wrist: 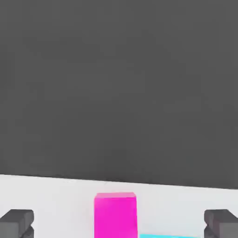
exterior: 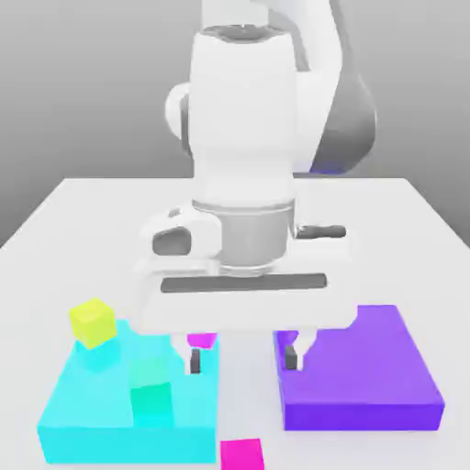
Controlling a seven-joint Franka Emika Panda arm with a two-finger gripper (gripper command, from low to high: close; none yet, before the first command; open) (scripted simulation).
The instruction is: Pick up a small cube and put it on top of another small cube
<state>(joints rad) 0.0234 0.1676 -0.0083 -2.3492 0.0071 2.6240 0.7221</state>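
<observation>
Overhead, the gripper [exterior: 245, 356] hangs above the white table [exterior: 73, 216], its two fingers spread wide apart with nothing between them and nothing touched. In the exterior view one dark fingertip [exterior: 195, 361] stands over the inner edge of the cyan slab [exterior: 92, 408] and the other sits over the inner edge of the purple slab [exterior: 367, 381], with the bare strip of table between the two slabs lying under the open gap.

Just behind that gap, a small magenta cube [exterior: 202, 339] peeks out below the hand's white body, mostly hidden by it, near the far corner of the cyan slab. A second magenta cube [exterior: 241, 454] lies on the table at the near edge of the exterior view, between the fronts of the two slabs and cut off by the picture's border. The two cubes are well apart.

On the cyan slab rest a yellow cube [exterior: 93, 322], near its far corner on the exterior view's left, and a teal-green cube [exterior: 151, 400] closer to the front.

From the hand view, the two grey pads [wrist: 17, 222] sit at opposite sides with one magenta cube [wrist: 115, 214] on the white surface between them, clear of both, and a sliver of cyan beside it.
</observation>
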